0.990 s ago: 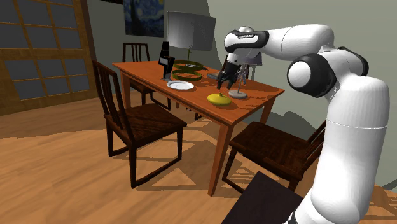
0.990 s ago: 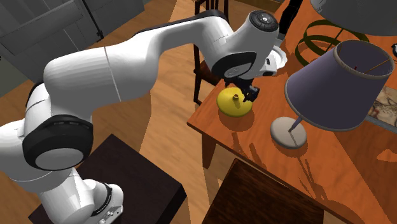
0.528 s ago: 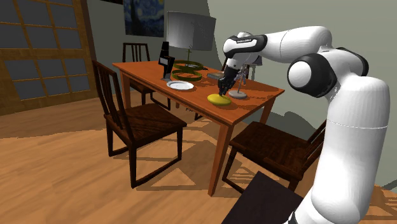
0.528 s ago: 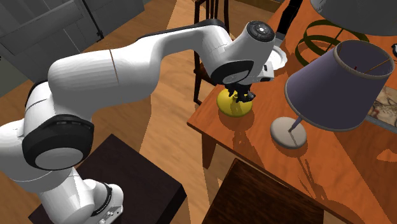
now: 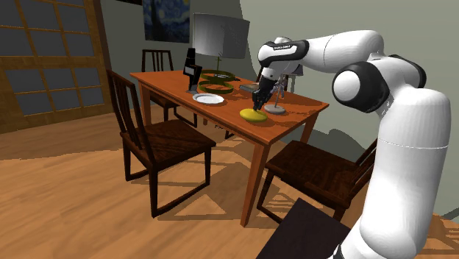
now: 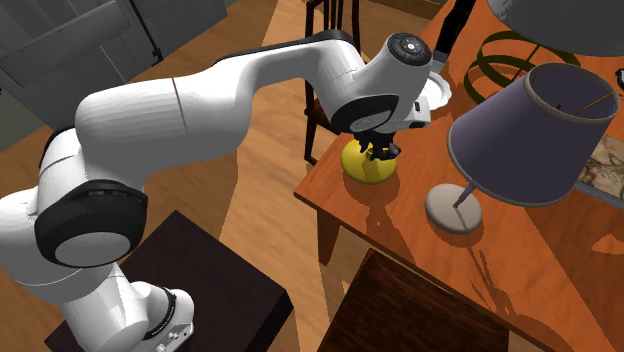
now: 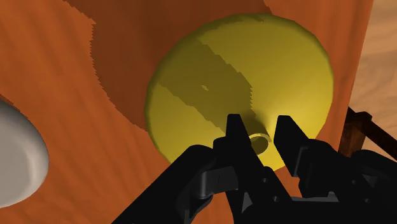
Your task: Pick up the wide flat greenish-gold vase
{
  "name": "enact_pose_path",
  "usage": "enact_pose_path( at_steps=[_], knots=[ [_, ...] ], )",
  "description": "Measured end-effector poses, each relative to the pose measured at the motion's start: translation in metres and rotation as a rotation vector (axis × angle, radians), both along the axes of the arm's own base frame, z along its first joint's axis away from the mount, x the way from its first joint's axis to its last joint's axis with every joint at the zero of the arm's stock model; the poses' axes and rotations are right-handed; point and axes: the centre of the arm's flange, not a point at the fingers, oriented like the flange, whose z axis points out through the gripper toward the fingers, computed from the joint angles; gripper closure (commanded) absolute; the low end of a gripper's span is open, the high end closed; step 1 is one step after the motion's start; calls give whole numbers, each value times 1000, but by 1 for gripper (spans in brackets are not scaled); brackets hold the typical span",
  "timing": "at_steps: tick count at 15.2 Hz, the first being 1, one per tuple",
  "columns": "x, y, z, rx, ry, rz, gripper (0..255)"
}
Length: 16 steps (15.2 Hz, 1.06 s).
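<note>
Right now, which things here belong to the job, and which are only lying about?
For the job: vase; gripper, down at the vase's neck.
Lying about: lamp; plate; green rings.

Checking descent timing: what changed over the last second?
The gripper came down from just above the yellow vase to its short neck, nearly all of that in the first half second. It has not yet clasped the neck. The vase sits where it was on the table, not lifted; lamp and white plate unchanged.
</note>
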Motion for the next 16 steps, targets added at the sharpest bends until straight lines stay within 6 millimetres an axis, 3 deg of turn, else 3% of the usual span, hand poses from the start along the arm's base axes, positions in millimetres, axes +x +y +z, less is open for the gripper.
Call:
enact_pose_path(
  at_steps=[16],
  knots=[
    [0, 0, 77, 0, 1, 0, 255]
  ],
)
